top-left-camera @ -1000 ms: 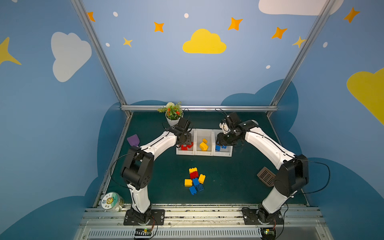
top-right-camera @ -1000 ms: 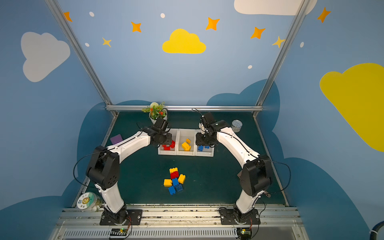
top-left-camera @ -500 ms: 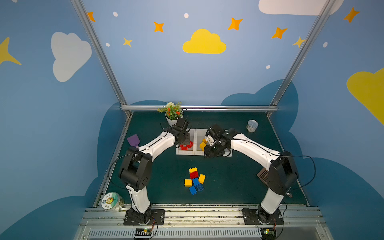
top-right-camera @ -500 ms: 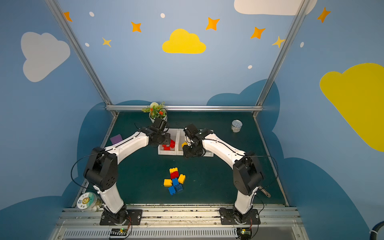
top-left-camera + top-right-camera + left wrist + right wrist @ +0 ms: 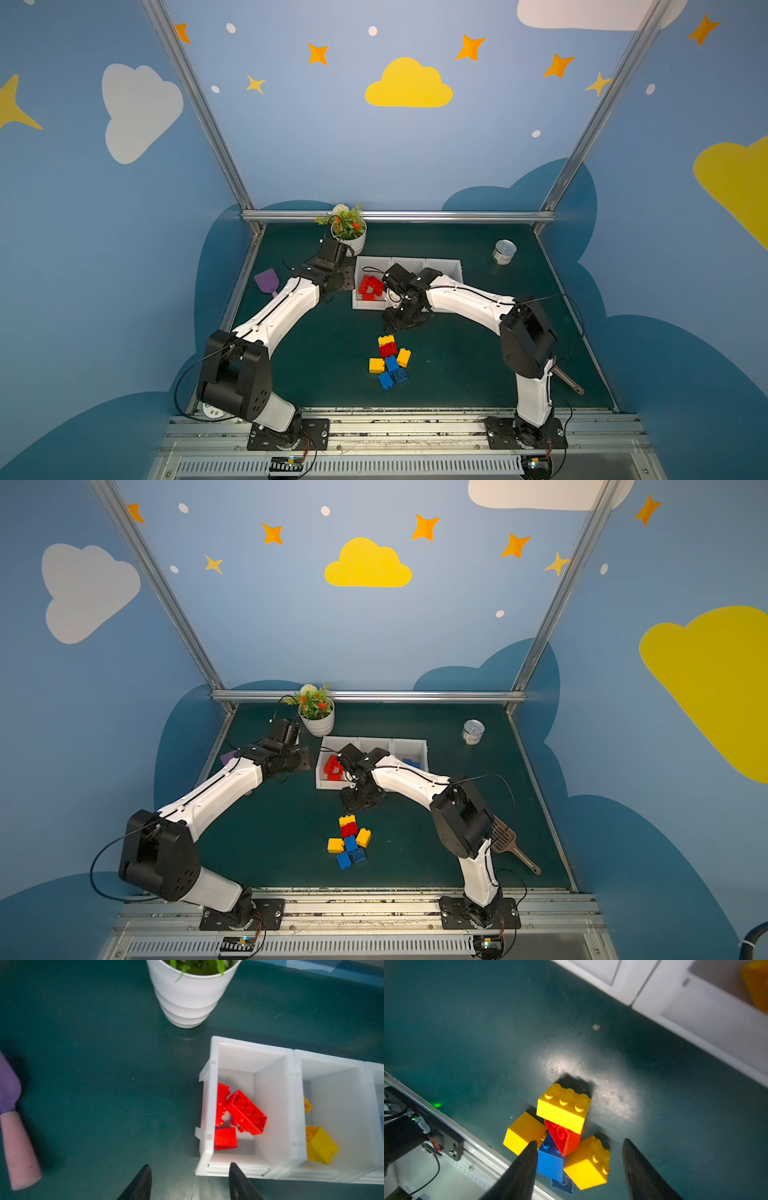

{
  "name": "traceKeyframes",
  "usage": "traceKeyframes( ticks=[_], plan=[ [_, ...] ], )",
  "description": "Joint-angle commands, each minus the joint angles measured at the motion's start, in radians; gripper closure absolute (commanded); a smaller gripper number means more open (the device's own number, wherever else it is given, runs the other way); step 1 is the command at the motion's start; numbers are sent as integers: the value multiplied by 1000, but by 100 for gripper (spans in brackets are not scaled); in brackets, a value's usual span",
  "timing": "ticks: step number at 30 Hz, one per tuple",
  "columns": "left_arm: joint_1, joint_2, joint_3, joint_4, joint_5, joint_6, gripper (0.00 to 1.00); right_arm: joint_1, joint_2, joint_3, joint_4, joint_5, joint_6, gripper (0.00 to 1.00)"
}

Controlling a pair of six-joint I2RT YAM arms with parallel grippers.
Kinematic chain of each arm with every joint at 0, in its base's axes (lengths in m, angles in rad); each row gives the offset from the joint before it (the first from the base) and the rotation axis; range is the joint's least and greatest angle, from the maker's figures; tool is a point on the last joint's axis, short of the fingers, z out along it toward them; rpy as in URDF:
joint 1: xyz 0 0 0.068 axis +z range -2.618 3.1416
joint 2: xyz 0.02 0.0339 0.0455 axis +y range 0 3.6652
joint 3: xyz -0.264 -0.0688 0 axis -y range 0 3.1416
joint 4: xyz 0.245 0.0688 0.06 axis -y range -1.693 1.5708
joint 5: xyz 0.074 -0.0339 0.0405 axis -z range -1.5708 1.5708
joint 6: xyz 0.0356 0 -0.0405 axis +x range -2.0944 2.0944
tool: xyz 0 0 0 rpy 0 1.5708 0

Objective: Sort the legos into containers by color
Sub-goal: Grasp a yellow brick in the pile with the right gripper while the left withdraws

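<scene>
Loose legos [image 5: 390, 357] [image 5: 350, 839] lie piled on the green mat in front of the containers [image 5: 444, 262] [image 5: 409, 742]: yellow, red and blue bricks. My right gripper [image 5: 401, 322] [image 5: 579, 1141] hangs open just behind the pile, between it and the bins, holding nothing. The right wrist view shows a yellow brick [image 5: 563, 1109] resting on a red one [image 5: 562, 1136]. My left gripper [image 5: 345, 280] [image 5: 190, 1167] is open and empty beside the left bin's [image 5: 249, 1045] outer corner. Red bricks [image 5: 245, 1113] lie in that bin, yellow ones [image 5: 321, 1147] in the middle bin, blue ones [image 5: 411, 764] in the right bin.
A white flower pot [image 5: 349, 239] [image 5: 187, 1001] stands behind the left bin. A silver can [image 5: 504, 252] sits at the back right. A purple scoop [image 5: 267, 281] [image 5: 12, 1126] lies at the left edge, a brown scoop [image 5: 511, 845] by the right arm's base.
My right gripper has swung from over the right bin leftward and forward to the mat behind the pile, its jaws widening. The left gripper has drawn slightly left, off the red bin.
</scene>
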Motion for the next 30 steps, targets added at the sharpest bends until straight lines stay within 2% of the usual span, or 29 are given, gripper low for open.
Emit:
traceKeyframes(
  ticks=[1,10,19,30],
  plan=[
    [25,-72,-68,-14,-12,5,40,23,39,54,-44,-20,-4,34],
    [74,-225,-229,-21,-8,-17,39,36,135,130,-98,-34,-13,35],
    [76,-246,-287,-13,9,-48,39,51,195,169,-130,-19,-21,38],
    [77,-258,-314,-12,20,-64,39,50,205,170,-122,-21,-24,54]
  ],
)
